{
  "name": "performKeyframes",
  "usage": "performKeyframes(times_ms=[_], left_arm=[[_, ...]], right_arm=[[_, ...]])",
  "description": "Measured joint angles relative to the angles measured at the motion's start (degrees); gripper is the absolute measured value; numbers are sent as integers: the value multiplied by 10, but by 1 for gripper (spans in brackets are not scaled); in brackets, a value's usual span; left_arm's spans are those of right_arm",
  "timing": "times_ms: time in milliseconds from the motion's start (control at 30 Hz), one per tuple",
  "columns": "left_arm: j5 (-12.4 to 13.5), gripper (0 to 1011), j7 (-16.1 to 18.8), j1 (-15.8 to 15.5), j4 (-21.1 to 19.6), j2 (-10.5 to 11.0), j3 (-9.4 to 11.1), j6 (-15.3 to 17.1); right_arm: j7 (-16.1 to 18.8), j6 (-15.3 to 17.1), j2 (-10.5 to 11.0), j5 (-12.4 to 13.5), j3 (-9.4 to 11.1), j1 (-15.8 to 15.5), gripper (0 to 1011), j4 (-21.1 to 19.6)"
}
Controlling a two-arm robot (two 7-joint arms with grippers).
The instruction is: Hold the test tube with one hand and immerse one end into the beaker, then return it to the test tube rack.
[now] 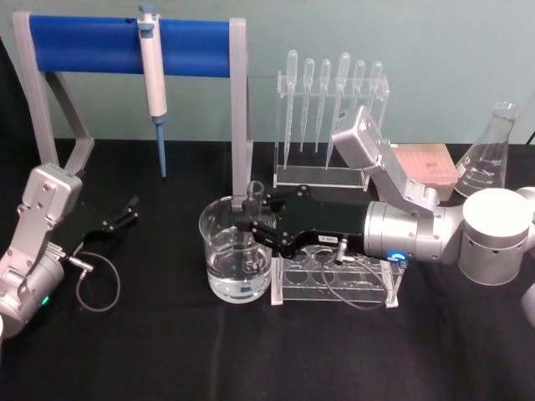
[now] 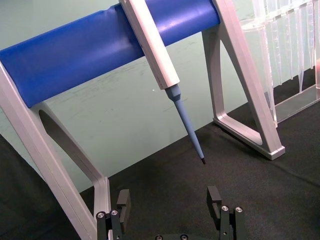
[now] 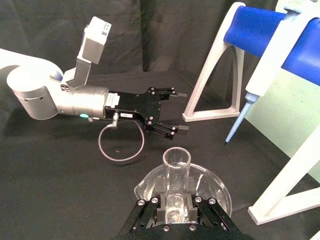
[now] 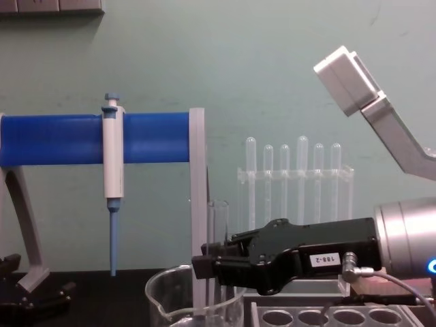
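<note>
Your right gripper [image 1: 249, 219] has its black jaws clamped on the clear, straight-walled glass test tube [image 3: 176, 180]. It holds the tube upright inside the wide clear glass beaker [image 1: 209, 242], which stands mid-desk [image 1: 167, 351], just beside the left end of the clear plastic test tube rack [image 1: 368, 288]. The tube's lower end looks dipped in the water [image 1: 230, 269], so immersion seems in hand. Next you need a straight lift clear of the rim, then a short carry to an open rack hole. Your left gripper [image 1: 125, 209] rests, jaws wide, near the desk's left edge.

Even, soft indoor light, hardly any shadow on the black cloth [image 1: 167, 351], small glints on the beaker [image 1: 217, 266] glass.
</note>
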Motion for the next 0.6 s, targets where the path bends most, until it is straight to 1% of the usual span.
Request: performKeyframes(times_ms=[267, 600], left_arm=[[0, 1000, 0, 0, 0, 0, 0, 0], [0, 1000, 0, 0, 0, 0, 0, 0]], right_arm=[[-4, 5, -10, -4, 2, 3, 224, 7], [-3, 7, -10, -5, 2, 0, 224, 5]])
